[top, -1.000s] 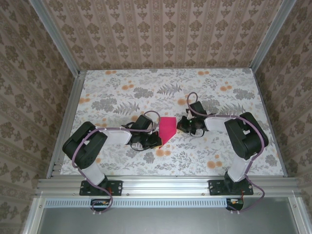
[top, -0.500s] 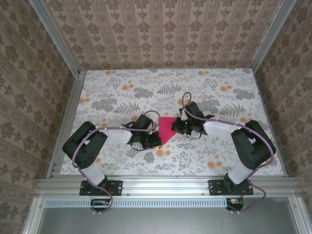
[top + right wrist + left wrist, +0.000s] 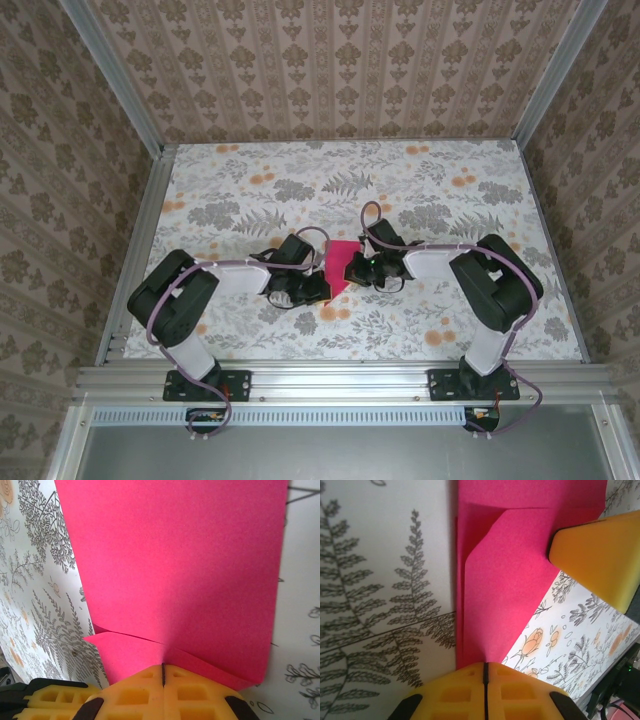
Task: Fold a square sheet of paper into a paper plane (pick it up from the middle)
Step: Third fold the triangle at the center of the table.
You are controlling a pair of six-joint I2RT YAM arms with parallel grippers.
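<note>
Fingers of the left gripper are pressed together, their tips touching the left edge of the square sheet of paper, which lies partly folded near the middle of the table. The right gripper, likewise closed, rests its tip on the sheet's right side.

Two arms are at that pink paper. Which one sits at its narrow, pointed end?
The left arm's fingers: the pink paper tapers to a point right at them, while it spreads wide in front of the right arm's fingers.
</note>
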